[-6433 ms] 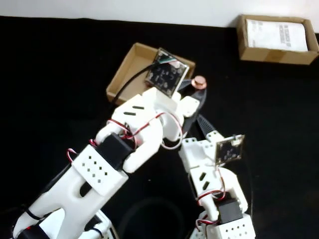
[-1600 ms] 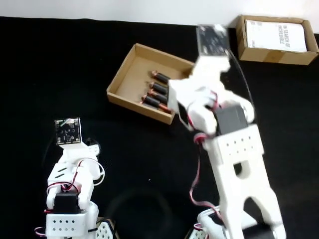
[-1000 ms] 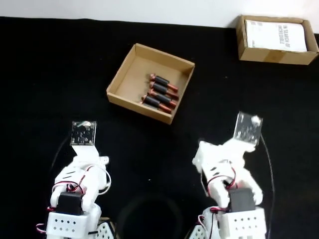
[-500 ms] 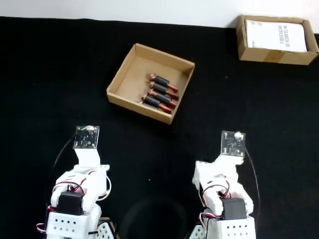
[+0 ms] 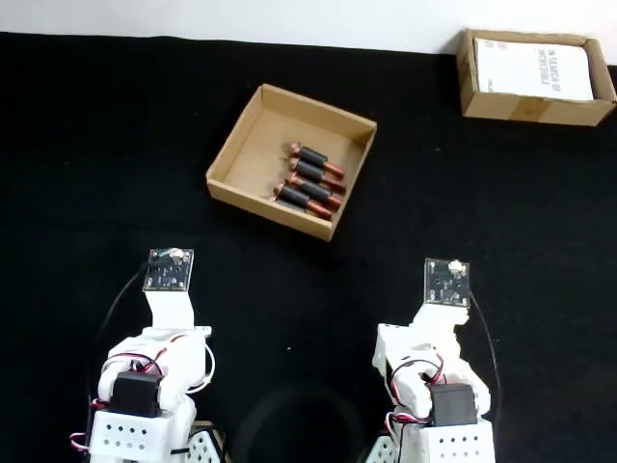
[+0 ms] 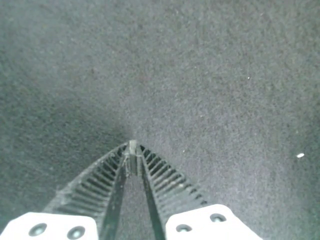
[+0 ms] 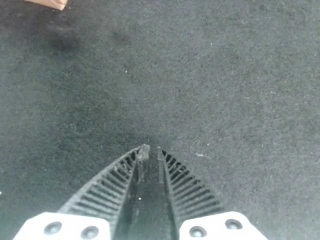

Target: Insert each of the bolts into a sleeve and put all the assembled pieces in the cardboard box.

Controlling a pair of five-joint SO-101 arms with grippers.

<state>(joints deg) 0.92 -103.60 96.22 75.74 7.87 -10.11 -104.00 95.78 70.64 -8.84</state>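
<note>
The cardboard box (image 5: 253, 145) lies open on the black table, ahead of both arms and between them. Inside it, several assembled pieces (image 5: 309, 180), black sleeves with copper bolt ends, lie side by side near its right wall. My left arm (image 5: 159, 357) is folded back at the near left edge. My right arm (image 5: 432, 381) is folded back at the near right. The left gripper (image 6: 132, 148) is shut over bare cloth with nothing in it. The right gripper (image 7: 150, 149) is also shut and empty, and a corner of the cardboard box (image 7: 51, 3) shows far ahead of it.
A second, smaller cardboard box (image 5: 532, 106) with a printed sheet in it stands at the back right corner. Black cloth (image 5: 116, 145) covers the table all around the arms.
The right arm has pulled back from the cardboard box to a folded pose at the near edge. The left arm has also pulled back from over the box and come down low. The pieces in the box have not moved.
</note>
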